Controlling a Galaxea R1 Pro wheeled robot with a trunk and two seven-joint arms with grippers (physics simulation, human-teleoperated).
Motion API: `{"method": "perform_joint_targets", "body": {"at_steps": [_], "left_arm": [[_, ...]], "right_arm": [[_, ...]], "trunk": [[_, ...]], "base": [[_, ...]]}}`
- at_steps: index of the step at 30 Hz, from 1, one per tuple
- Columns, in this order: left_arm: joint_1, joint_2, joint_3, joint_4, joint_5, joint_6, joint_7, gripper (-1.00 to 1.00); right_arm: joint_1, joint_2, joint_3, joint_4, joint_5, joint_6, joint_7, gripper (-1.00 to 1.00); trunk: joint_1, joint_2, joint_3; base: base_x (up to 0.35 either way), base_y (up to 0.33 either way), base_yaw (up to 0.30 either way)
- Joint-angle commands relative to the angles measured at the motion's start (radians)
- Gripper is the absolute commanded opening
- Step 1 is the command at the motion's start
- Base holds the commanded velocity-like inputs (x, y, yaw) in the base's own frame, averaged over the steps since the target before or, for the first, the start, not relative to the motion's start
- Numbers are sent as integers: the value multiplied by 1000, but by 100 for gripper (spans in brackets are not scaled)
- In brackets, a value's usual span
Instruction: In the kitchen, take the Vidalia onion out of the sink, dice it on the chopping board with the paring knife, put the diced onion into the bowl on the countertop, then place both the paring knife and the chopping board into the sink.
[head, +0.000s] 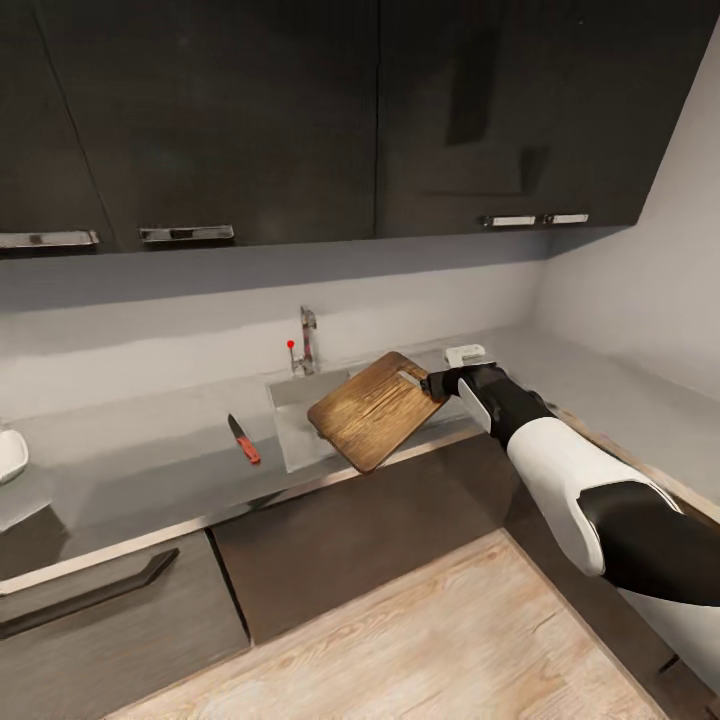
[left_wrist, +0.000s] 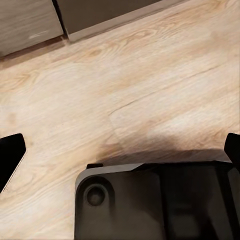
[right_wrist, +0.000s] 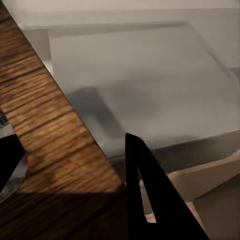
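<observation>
R fingers (head: 432, 383) pinching chopping board (head: 375, 410) tilted over sink (head: 295, 425), L fingers (left_wrist: 11, 157) spread, knife (head: 243, 439) on countertop (head: 130, 470)

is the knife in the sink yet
No, the knife lies on the countertop left of the sink, while the right gripper holds the board over it.

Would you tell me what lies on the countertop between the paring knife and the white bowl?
Nothing: in the head view, bare grey countertop runs from the paring knife to the bowl.
</observation>
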Motion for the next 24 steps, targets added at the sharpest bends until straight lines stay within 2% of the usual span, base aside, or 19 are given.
{"method": "perform_joint_targets", "body": {"at_steps": [1,13,19,24], "left_arm": [[0,-1,5,-1,-10,-3,-4,100],[0,-1,5,1,-10,-3,-4,100],[0,-1,5,1,-10,-3,-4,100],[0,-1,5,6,-10,-3,-4,100]], "right_arm": [[-1,0,5,-1,-7,5,-2,-100],[-1,0,5,7,-9,2,-3,-100],[-1,0,5,16,-40,-19,-1,-100],[-1,0,5,27,-68,-23,-2,-100]], "trunk": [[1,-2,-2],[1,-2,-2],[1,-2,-2],[1,-2,-2]], "base": [[-14,301,0],[-2,306,0],[0,307,24],[0,307,229]]}}
